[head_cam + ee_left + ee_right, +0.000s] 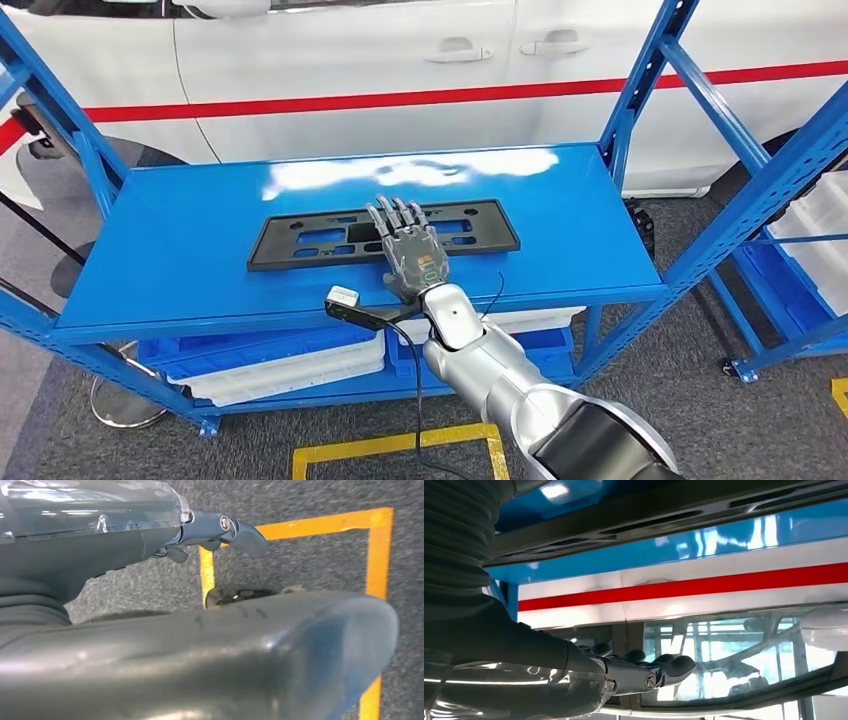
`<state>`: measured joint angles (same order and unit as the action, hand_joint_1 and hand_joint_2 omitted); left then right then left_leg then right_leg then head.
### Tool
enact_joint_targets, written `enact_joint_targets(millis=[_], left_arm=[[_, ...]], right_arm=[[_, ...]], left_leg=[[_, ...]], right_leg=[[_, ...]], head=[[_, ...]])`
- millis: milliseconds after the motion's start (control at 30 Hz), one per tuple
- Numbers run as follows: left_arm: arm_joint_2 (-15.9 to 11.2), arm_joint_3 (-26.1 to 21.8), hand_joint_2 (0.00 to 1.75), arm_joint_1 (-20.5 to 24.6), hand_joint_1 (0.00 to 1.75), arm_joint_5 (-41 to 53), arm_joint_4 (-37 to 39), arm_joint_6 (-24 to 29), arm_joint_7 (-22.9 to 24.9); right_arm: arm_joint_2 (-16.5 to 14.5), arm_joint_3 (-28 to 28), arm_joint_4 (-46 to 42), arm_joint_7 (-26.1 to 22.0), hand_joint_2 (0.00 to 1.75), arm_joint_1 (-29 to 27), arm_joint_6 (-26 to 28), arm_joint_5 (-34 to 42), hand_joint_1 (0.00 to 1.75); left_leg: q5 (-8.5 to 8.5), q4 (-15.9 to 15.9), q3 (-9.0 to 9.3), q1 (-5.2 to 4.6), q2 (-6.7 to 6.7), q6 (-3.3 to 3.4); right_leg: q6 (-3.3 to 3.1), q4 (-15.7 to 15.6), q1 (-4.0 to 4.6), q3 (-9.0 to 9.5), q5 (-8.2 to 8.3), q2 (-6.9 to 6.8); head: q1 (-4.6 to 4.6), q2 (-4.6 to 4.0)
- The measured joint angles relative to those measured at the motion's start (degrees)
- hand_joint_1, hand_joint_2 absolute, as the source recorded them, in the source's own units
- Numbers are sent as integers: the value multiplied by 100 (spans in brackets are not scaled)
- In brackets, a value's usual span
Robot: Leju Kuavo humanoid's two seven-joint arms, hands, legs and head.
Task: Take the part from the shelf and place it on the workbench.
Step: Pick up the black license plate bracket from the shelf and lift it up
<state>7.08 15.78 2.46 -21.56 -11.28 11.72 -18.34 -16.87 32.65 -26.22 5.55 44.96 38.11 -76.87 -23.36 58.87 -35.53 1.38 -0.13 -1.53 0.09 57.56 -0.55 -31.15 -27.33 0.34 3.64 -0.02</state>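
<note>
The part (300, 240) is a long flat black plastic frame with cut-outs. It lies flat on the top board of the blue shelf (170, 260), a little in front of the middle. My right hand (408, 252) reaches in from the front, its fingers stretched out flat over the right half of the part, gripping nothing. In the right wrist view the straight fingers (659, 670) show, with the part (649, 517) as a dark strip past them. My left hand (220, 530) hangs over the grey floor, fingers loose and empty.
A white car with a red stripe (400, 60) stands close behind the shelf. Blue uprights (640, 90) frame the top board at both ends. White bins (290, 370) sit on the lower level. Another blue rack (800, 210) stands at the right. Yellow tape (400, 442) marks the floor.
</note>
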Motion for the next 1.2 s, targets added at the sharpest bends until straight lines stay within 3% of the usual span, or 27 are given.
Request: enact_joint_targets(millis=[100,167,267,300,333,367,433,467,500,567,600,667,700,733,800,833,867,933,967,1033,1133,1200], left_arm=[[-28,0,0,-1,0,-4,4,-7,-1],[-37,0,0,-10,0,-6,4,-1,0],[-41,0,0,-7,0,-8,4,17,0],[-41,0,0,-9,0,-9,4,22,1],[-41,0,0,-13,0,-10,5,26,1],[-41,0,0,-16,0,-12,5,29,2],[-39,0,0,-18,0,-15,7,31,2],[-37,0,0,-13,0,-17,8,34,3],[-35,0,0,-6,0,-20,8,40,5],[-33,0,0,3,0,-25,9,55,11],[-34,0,0,5,0,-25,9,64,14],[-36,0,0,5,0,-23,9,86,15],[-38,0,0,6,0,-22,9,101,18],[-39,0,0,7,0,-20,10,115,23],[-40,0,0,0,0,-16,11,140,38],[-42,0,0,-7,0,-15,11,149,46],[-43,0,0,-14,0,-17,12,156,55],[-48,0,0,-18,0,-21,14,165,66],[-50,0,0,-17,0,-23,16,168,67],[-53,0,0,-6,0,-24,20,171,60],[-51,0,0,-6,0,-44,22,182,37],[-47,0,0,-6,0,-55,22,209,24]], right_arm=[[13,-32,12,1,175,5,-8,-13,0],[16,-43,13,5,175,13,-13,-16,0],[33,-48,32,9,175,-11,-33,-26,0],[40,-48,44,9,175,-30,-41,-29,0],[47,-48,54,9,175,-46,-47,-31,0],[51,-48,59,9,175,-54,-52,-31,0],[56,-49,62,9,175,-47,-63,-31,0],[57,-50,63,9,175,-37,-74,-32,0],[58,-50,66,8,175,-30,-83,-38,0],[58,-50,73,16,175,-24,-98,-62,0],[55,-50,75,31,175,-25,-99,-84,13],[46,-50,82,86,175,-17,-150,-152,99],[38,-50,90,125,175,-16,-217,-199,143],[34,-50,102,167,175,-20,-303,-250,173],[26,-50,140,263,175,-44,-477,-350,175],[26,-50,162,306,175,-59,-538,-390,175],[27,-50,185,348,175,-68,-581,-427,175],[29,-50,224,412,175,-73,-629,-501,175],[31,-50,242,437,175,-68,-654,-537,175],[34,-50,275,463,175,-62,-708,-590,175],[31,-49,311,440,175,-53,-765,-630,175],[28,-49,329,405,175,-45,-798,-646,175]], left_leg=[[-65,-32,27,-23,-15,153],[-84,-56,67,-19,-16,229],[-135,-62,113,-31,-17,297],[-157,-61,132,-40,-22,306],[-183,-60,162,-50,-28,308],[-211,-61,204,-61,-35,307],[-276,-66,304,-83,-43,294],[-306,-68,339,-96,-47,277],[-328,-75,358,-99,-48,253],[-353,-101,376,-94,-46,187],[-371,-112,388,-89,-38,156],[-492,55,344,-90,-25,101],[-624,316,225,-85,-21,79],[-777,679,43,-76,-19,56],[-976,1373,-371,-57,-19,14],[-925,1479,-476,-49,-18,-2],[-756,1355,-471,-39,-17,-14],[-290,631,-205,-20,-9,-16],[-142,285,-66,-23,-6,-1],[-94,2,43,-39,-11,63],[-94,-35,50,-43,-21,173],[-87,-71,79,-29,-17,239]], right_leg=[[95,18,-5,7,-55,-3],[147,292,-25,-111,-212,-9],[171,1414,-25,-761,-636,-14],[166,1677,-24,-955,-661,-14],[150,1723,-21,-1050,-560,-14],[122,1531,-15,-1024,-347,-14],[29,750,18,-731,164,-12],[-15,402,42,-587,308,-13],[-46,189,65,-495,365,-15],[-81,66,92,-446,334,-11],[-95,36,73,-421,336,-10],[-137,-56,33,-336,343,-12],[-156,-89,15,-291,338,-20],[-174,-97,23,-263,320,-24],[-189,-88,29,-226,278,-31],[-185,-78,30,-207,252,-29],[-176,-62,28,-183,222,-23],[-138,-14,25,-137,144,-12],[-112,21,35,-134,109,-6],[-58,55,55,-156,74,-2],[23,91,50,-178,29,-2],[81,418,33,-324,-173,-6]], head=[[-1,0],[-1,0],[-2,0],[-2,0],[-2,0],[-2,0],[-2,0],[-3,0],[-3,0],[-4,0],[-2,0],[-2,0],[-1,0],[-2,0],[-1,0],[-2,0],[-2,0],[-2,0],[-2,0],[-3,0],[-2,0],[-3,0]])
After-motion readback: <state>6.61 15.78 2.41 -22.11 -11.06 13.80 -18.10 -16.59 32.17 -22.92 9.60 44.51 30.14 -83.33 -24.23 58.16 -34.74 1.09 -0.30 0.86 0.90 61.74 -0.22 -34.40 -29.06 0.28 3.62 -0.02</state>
